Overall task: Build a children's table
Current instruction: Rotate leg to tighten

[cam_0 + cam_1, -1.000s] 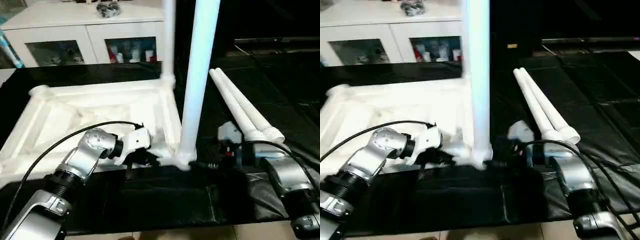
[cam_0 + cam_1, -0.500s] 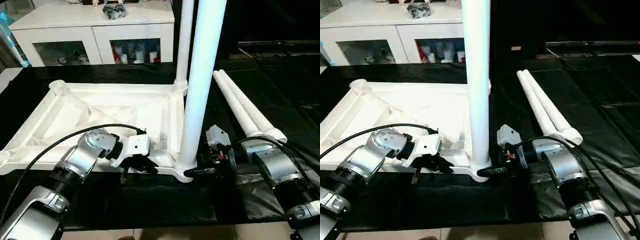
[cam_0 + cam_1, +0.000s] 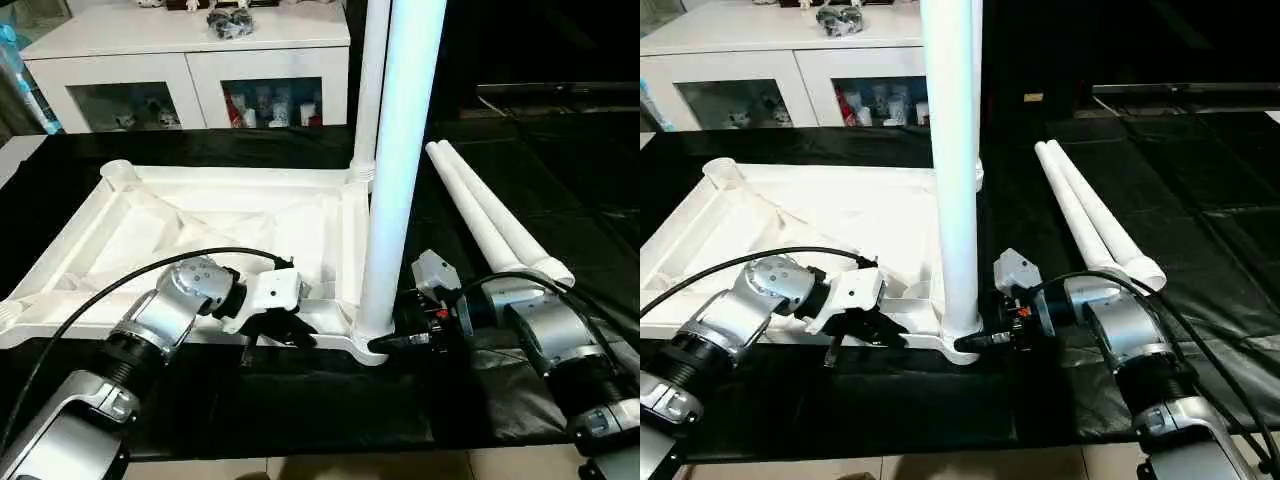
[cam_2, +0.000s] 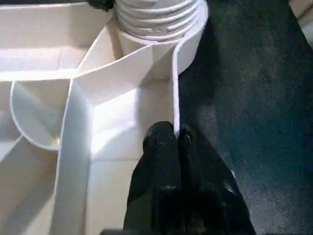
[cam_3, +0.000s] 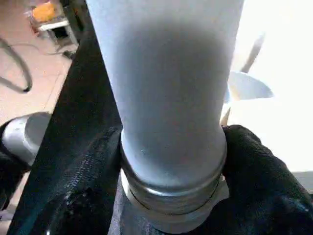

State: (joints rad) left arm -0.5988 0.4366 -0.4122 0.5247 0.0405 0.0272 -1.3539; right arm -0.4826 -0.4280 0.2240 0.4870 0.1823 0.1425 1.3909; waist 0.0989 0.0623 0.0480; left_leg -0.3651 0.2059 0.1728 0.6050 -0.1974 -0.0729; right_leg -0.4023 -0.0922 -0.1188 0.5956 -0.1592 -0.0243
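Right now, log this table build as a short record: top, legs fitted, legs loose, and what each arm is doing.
table top: upside down on the black mat, ribbed underside up
legs fitted: near upright leg in the near right corner socket; far upright leg behind it
legs loose: two spare legs lying side by side on the mat
left gripper: jaws shut on the top's near rim
right gripper: jaws around the near upright leg's base
backdrop: white cabinet

We see a room like a home or a test lab. A white cabinet (image 3: pixel 190 70) with glass doors stands behind the black-covered work table (image 3: pixel 560 170).
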